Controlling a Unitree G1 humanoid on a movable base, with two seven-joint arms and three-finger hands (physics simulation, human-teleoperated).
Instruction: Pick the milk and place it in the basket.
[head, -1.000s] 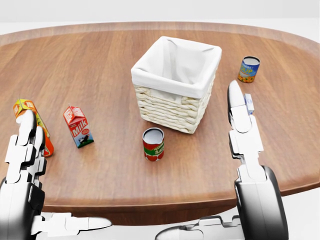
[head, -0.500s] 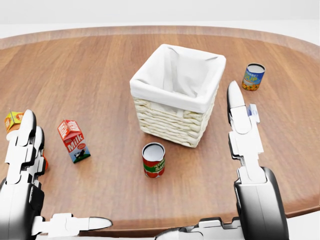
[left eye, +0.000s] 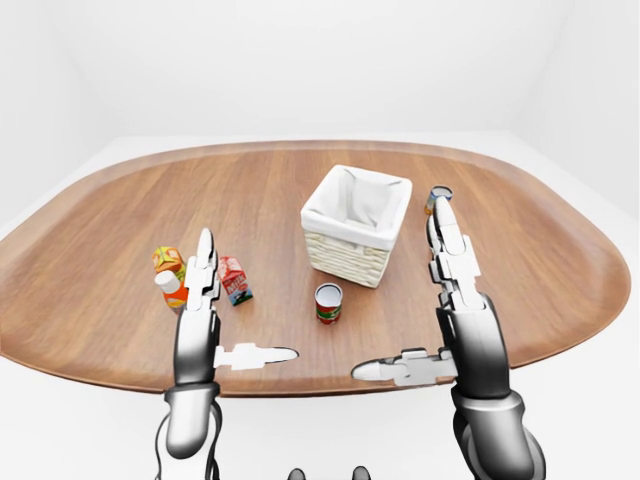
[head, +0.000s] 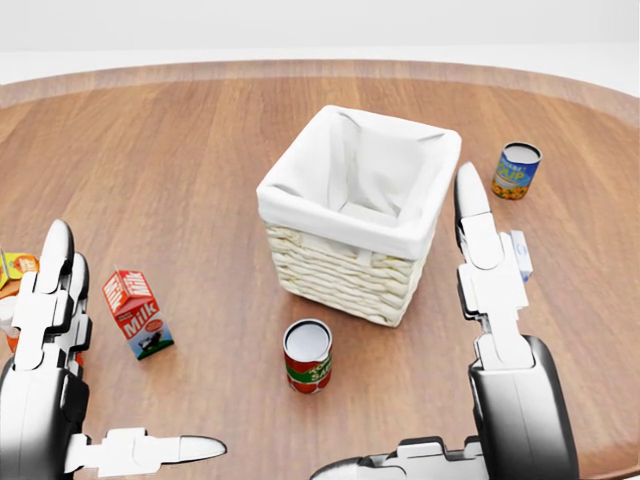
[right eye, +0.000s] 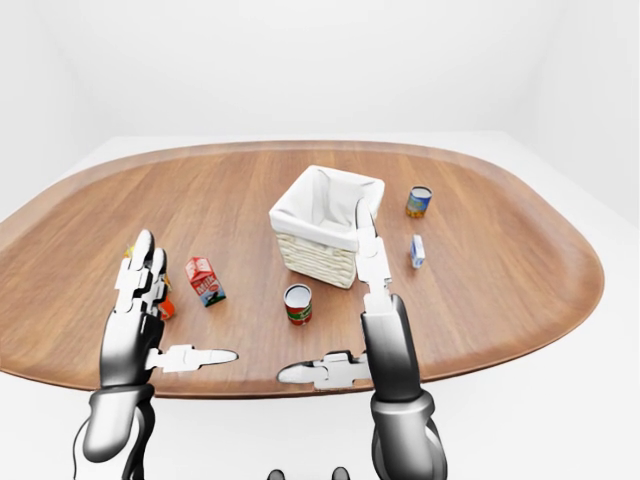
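The milk (head: 133, 313) is a small red and white carton standing upright on the wooden table (head: 200, 160), at the lower left of the head view. The basket (head: 340, 268) is woven, lined with white cloth, and sits at the view's middle with nothing showing inside. My left hand (head: 52, 330) is raised with straight fingers just left of the milk, open and not touching it. Open too, my right hand (head: 492, 290) stands to the right of the basket, holding nothing.
A red tomato can (head: 307, 357) stands below the basket. A blue and yellow can (head: 516, 170) is at the upper right. A small white and blue carton (head: 521, 254) peeks from behind my right fingers. An orange carton (left eye: 167, 260) sits behind my left hand.
The whole picture has shifted: the camera has moved in over the table, so the milk, basket and cans sit lower and look larger. Both hands hold the same open pose.
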